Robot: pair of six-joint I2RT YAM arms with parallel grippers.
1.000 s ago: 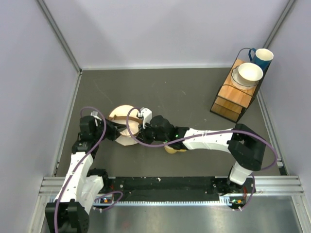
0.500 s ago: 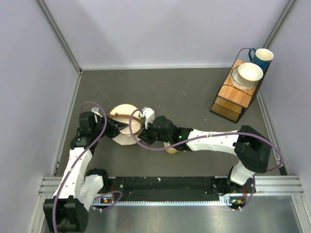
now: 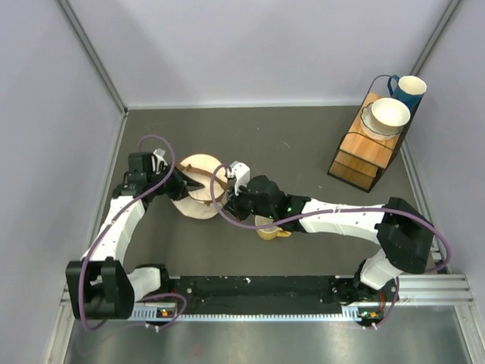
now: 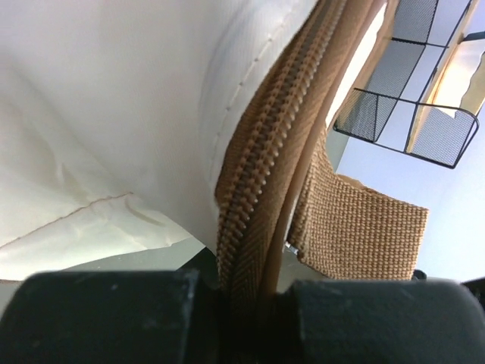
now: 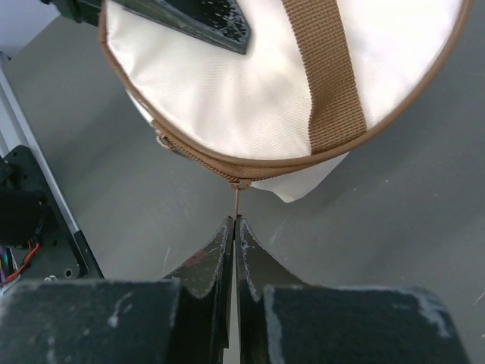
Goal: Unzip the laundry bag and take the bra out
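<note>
Round cream laundry bag (image 3: 201, 167) with brown strap (image 5: 326, 68), held up left of centre above the grey table (image 3: 303, 152). Left gripper (image 4: 246, 292) almost closed, pinching the bag's brown zipper tape (image 4: 258, 189) at its left side. Right gripper (image 5: 234, 220) clamped shut on the thin zipper pull (image 5: 236, 199) at the bag's near right rim, yellow mug (image 3: 269, 230) just beside that arm.

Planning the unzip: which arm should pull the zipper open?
Right. The right gripper is shut on the zipper pull, while the left gripper clamps the bag at its zipper seam, anchoring it.
</note>
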